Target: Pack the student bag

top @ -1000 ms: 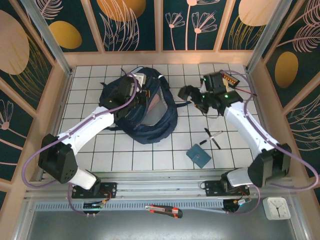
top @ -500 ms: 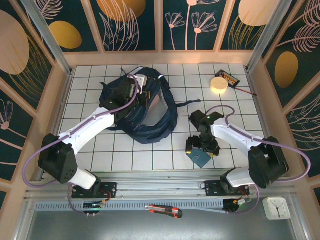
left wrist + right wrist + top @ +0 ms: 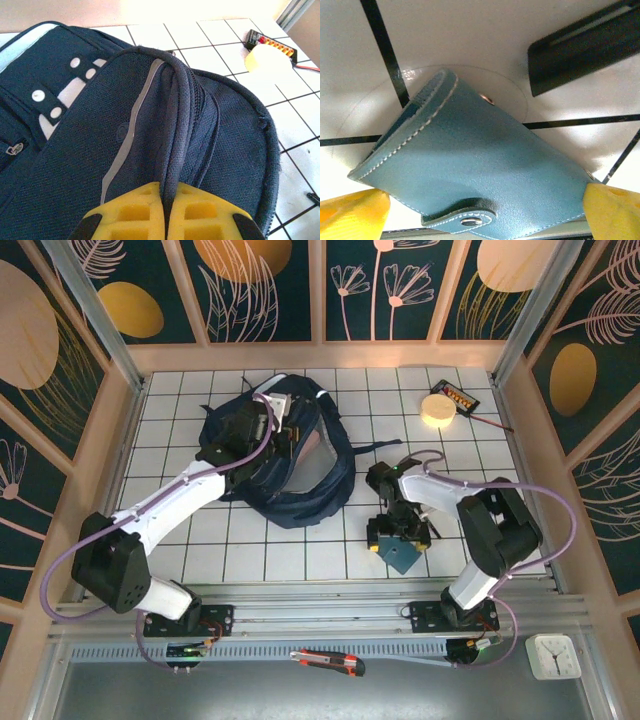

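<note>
The student bag (image 3: 322,488) is a navy backpack lying at the back left of the tiled table, and its fabric also shows in the left wrist view (image 3: 75,150). My left gripper (image 3: 283,430) is shut on the raised edge of the bag's opening; in the wrist view its yellow pads (image 3: 167,202) pinch a dark fold. A teal-blue leather wallet (image 3: 403,557) with a snap tab lies flat at the front right. My right gripper (image 3: 400,536) hangs low over it, open. In the right wrist view the wallet (image 3: 485,160) lies between its two yellow fingertips (image 3: 482,215).
A cream disc (image 3: 437,409) and a black board with orange connectors (image 3: 461,397) sit at the back right. A black pen-like bar (image 3: 585,50) lies just beyond the wallet. A box cutter (image 3: 328,662) and a small white clock (image 3: 553,655) rest on the front ledge.
My right arm swung from the back right down to the front, then settled lower over the wallet. My left gripper stayed shut on the bag's edge, barely shifting.
</note>
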Motion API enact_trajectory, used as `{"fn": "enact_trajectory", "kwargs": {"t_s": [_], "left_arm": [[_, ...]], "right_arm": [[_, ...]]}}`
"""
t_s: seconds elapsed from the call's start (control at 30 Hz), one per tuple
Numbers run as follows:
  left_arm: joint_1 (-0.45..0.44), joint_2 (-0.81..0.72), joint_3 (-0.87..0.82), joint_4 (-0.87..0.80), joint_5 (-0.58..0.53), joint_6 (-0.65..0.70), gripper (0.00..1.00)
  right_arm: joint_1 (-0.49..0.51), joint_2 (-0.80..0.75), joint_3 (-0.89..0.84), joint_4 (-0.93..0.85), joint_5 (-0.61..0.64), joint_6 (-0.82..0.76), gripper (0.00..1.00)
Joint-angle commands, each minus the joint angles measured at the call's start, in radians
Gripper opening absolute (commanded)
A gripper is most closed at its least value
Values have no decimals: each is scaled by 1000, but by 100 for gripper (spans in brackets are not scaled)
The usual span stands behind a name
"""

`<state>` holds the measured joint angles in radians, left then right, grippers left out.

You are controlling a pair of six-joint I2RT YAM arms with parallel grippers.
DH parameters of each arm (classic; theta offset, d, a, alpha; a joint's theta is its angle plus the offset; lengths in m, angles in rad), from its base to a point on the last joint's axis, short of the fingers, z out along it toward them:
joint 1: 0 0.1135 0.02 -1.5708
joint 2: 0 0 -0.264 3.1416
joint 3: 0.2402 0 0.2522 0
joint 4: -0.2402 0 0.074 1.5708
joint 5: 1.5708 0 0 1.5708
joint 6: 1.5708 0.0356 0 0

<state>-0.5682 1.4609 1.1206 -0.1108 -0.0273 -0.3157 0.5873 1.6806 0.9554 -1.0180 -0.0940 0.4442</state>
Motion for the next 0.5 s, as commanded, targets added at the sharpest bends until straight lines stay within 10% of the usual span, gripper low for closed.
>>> {"fn": "enact_trajectory", "kwargs": {"t_s": [0.0,0.47], "left_arm": [[8,-52,2,94,-9,4,0],[10,-58,-1,104,-15,-21,0]], "right_arm": [[6,68,9,101,66,-35,99],[6,75,154,288,-285,138,87]]}}
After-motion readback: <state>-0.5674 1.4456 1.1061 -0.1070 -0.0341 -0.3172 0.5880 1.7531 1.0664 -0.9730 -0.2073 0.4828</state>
